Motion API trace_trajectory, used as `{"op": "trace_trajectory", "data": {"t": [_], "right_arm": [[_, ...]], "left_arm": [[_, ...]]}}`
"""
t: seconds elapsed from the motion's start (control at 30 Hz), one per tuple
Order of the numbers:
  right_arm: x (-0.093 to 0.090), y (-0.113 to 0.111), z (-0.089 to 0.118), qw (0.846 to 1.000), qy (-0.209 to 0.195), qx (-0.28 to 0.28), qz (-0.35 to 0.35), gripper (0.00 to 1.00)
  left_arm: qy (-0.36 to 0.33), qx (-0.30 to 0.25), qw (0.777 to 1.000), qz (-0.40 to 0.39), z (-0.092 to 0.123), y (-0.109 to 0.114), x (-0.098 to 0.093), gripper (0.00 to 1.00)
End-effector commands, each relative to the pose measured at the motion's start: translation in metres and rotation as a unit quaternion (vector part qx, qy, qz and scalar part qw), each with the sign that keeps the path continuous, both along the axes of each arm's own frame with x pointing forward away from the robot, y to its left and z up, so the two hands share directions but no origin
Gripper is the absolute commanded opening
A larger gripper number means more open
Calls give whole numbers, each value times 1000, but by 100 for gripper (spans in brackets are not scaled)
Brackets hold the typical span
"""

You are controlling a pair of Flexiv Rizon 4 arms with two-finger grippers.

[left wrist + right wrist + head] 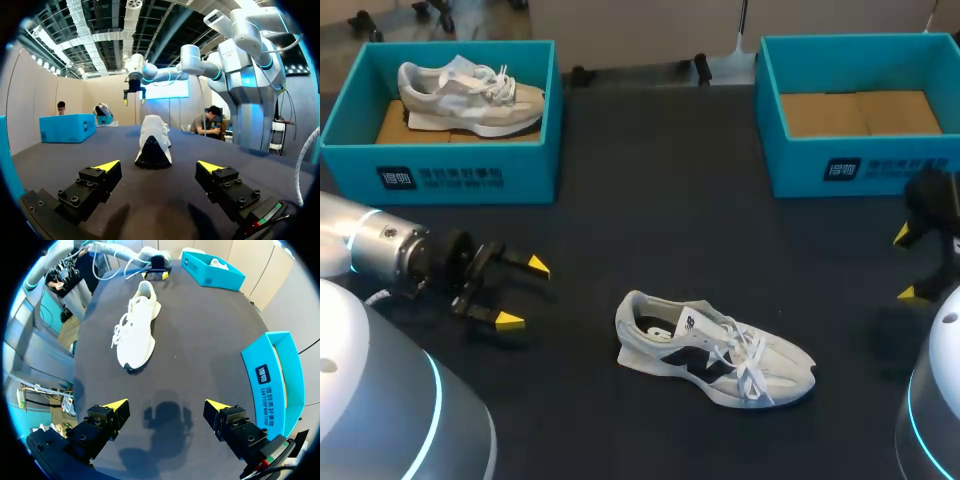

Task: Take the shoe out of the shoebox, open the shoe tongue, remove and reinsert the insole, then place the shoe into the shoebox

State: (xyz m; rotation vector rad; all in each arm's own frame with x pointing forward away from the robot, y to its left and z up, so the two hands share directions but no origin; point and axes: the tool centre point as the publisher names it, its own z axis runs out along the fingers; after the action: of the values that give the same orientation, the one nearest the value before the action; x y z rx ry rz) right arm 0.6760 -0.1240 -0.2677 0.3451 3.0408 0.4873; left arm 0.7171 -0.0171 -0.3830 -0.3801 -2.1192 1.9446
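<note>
The shoe (715, 350) stands on its sole out on the dark tabletop (650, 240), between the two arms and clear of both boxes. By my reckoning the first step is done and the tongue comes next. It lies across the working space, heel toward the left claw (520, 292) and toe toward the right claw (905, 264). That seems a sensible layout: one claw could steady an end while the other works at the tongue and insole. The laces look done up and the tongue flat, as far as I can tell.

The left arm comes in low from its side, wrist roughly level with the tabletop. Its claw points straight at the heel, near it but not touching, with fingers spread wide and nothing between them. The right arm sits back at its own edge, mostly out of the overhead view. Its claw tilts down over bare tabletop, well apart from the toe, likewise released and holding nothing.

Farther out on the right arm's side sits the empty shoebox (860, 170), cardboard floor showing, presumably where the shoe goes in the end. The other shoebox (450, 170), on the left arm's side, holds a second shoe (470, 90), and neither claw is near it.
</note>
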Motion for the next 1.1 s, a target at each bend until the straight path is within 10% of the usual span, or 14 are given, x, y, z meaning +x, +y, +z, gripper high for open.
{"op": "trace_trajectory", "data": {"t": [0.03,1.1], "right_arm": [[-1,1,0,1000,0,-2,-1,100],[-1,1,0,1000,0,-2,-1,100]], "left_arm": [[1,3,1000,0,-3,-9,-3,100],[21,-11,999,40,-12,-53,-25,100]]}}
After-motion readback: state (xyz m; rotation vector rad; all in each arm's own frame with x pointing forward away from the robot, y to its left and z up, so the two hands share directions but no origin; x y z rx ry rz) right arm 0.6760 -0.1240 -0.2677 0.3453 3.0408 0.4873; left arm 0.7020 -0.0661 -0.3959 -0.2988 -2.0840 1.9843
